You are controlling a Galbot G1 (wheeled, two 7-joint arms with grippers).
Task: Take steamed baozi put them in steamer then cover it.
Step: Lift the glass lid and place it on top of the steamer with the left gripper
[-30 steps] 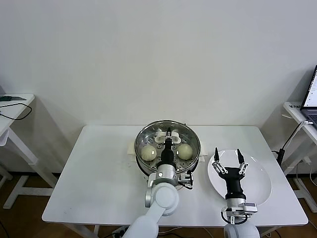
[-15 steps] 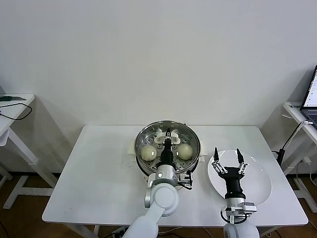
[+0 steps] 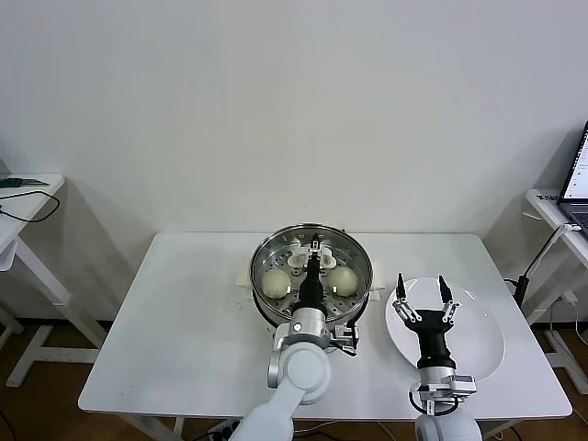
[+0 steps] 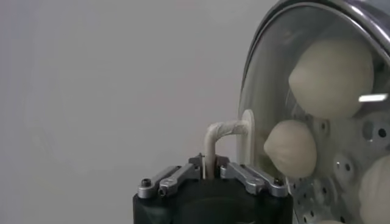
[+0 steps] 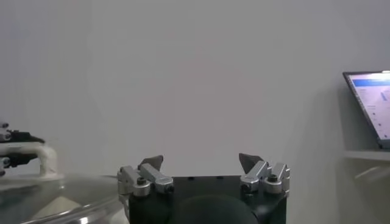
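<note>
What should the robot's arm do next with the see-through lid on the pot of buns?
Probably open the jaws fully and draw the left gripper straight back. The round clear glass lid already sits on the shiny round steel steamer over the off-white buns, and the gripper is at its white handle.
</note>
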